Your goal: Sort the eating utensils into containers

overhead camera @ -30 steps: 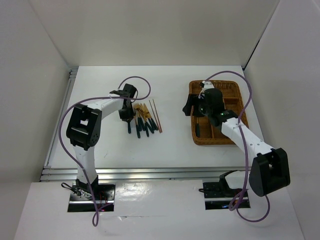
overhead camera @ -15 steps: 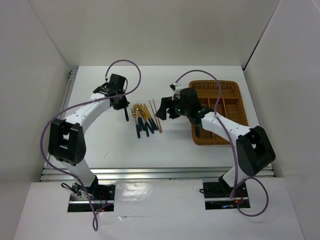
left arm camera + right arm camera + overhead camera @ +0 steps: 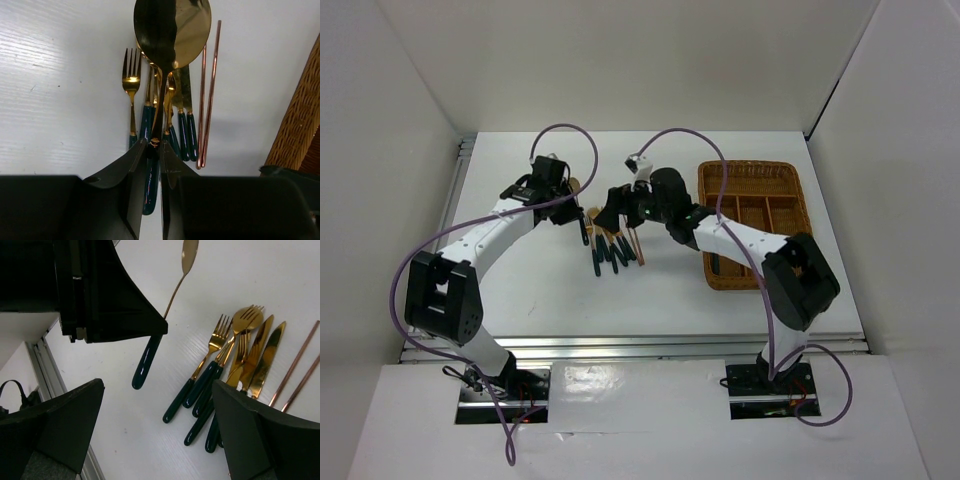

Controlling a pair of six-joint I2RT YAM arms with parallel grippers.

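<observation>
My left gripper (image 3: 568, 205) is shut on the dark green handle of a gold spoon (image 3: 172, 30) and holds it above the table; its fingertips (image 3: 154, 145) clamp the handle. Under it lies the pile of utensils (image 3: 610, 245): forks (image 3: 131, 85), knives (image 3: 185, 100) and two brown chopsticks (image 3: 207, 95). My right gripper (image 3: 620, 215) is open and empty above the pile (image 3: 235, 355). Its view shows wide-apart fingers (image 3: 55, 425) and the held spoon (image 3: 147, 362). The wicker tray (image 3: 755, 180) stands to the right.
A dark-handled piece (image 3: 713, 265) lies in the tray's near left compartment. The tray's edge (image 3: 300, 115) shows at the right of the left wrist view. White walls close in the table, and a metal rail (image 3: 440, 250) runs along its left side.
My right gripper has swung left from over the tray to above the utensil pile. My left gripper has risen off the pile with the spoon in it.
</observation>
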